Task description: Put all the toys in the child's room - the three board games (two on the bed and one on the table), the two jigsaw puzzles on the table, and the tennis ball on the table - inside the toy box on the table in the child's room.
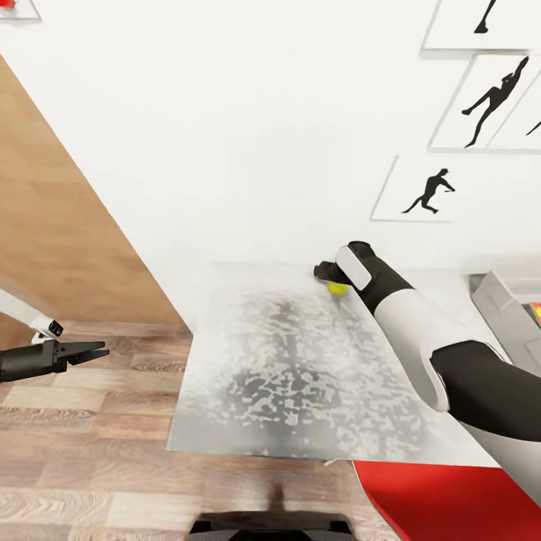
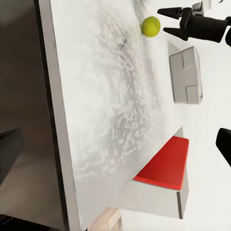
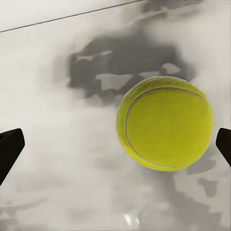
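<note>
table [image 1: 300, 376] bare around tennis ball [image 1: 337, 288]

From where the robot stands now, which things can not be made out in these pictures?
- Head view: the right end effector is covered by its own wrist, so its fingers' gap around the tennis ball is hidden.
- Head view: the toy box is cut off by the right edge; its contents are unreadable.
- Right wrist view: whether the ball touches the table cannot be told.
</note>
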Motion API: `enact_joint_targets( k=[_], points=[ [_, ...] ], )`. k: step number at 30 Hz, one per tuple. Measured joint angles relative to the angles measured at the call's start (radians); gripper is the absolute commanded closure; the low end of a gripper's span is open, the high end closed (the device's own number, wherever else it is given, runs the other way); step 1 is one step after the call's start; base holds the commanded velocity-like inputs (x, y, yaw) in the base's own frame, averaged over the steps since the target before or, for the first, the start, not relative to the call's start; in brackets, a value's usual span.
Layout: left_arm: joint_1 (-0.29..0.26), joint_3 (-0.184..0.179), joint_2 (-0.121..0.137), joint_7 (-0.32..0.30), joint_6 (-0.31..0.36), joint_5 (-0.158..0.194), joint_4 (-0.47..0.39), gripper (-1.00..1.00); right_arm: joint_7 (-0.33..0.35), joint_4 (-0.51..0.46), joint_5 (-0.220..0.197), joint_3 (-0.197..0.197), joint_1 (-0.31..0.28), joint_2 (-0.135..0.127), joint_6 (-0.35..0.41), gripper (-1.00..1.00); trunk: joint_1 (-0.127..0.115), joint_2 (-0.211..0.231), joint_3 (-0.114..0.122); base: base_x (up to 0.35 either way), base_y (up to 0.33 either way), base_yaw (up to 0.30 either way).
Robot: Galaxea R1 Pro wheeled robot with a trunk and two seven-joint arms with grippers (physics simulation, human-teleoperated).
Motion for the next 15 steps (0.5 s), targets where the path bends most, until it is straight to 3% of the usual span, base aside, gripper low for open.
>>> enact_joint_targets(
  k=[15],
  points=[
    [0.0, 0.0, 0.0, 0.0, 0.0, -0.001, 0.0, -1.0, -0.023, 0.001, 0.0, 0.001, -0.034, -0.003, 0.003, -1.0, 0.0, 0.0, -0.025, 0.0, 0.0, 0.0]
  ],
)
